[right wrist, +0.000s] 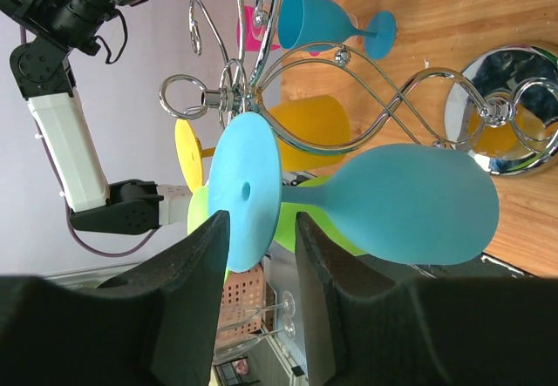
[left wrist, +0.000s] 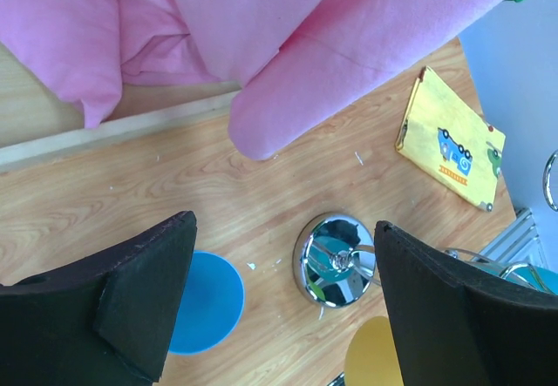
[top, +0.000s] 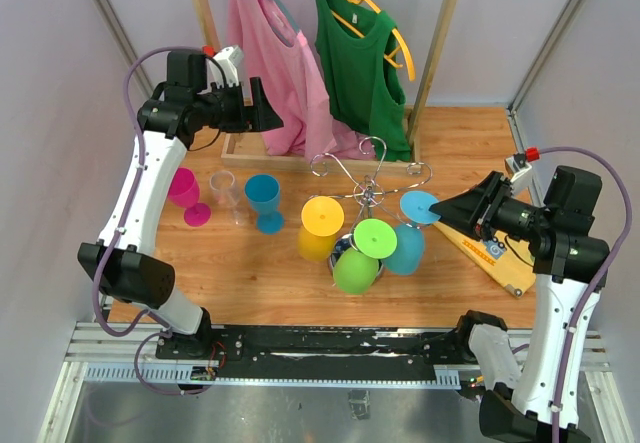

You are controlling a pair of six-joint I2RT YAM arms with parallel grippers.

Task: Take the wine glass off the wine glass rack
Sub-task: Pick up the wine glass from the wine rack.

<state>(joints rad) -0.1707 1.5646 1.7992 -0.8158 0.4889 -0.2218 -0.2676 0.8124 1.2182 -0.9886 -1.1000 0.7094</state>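
The chrome wine glass rack (top: 372, 195) stands mid-table on its round mirror base (right wrist: 510, 111) (left wrist: 336, 260). A light blue wine glass (top: 405, 248) (right wrist: 410, 203) hangs upside down from its right arm, next to a yellow one (top: 320, 225) and a green one (top: 362, 258). My right gripper (top: 440, 210) (right wrist: 261, 229) has its fingers either side of the lower rim of the blue glass's foot (right wrist: 247, 190). They stand narrowly apart, with a gap showing at the right finger. My left gripper (top: 262, 108) (left wrist: 283, 299) hangs open, high over the table by the pink shirt, holding nothing.
Pink (top: 187, 195), clear (top: 226, 191) and blue (top: 265, 201) glasses stand upright left of the rack. A wooden clothes rail behind carries a pink shirt (top: 275, 53) and a green top (top: 360, 63). A yellow booklet (top: 490, 248) lies under my right gripper.
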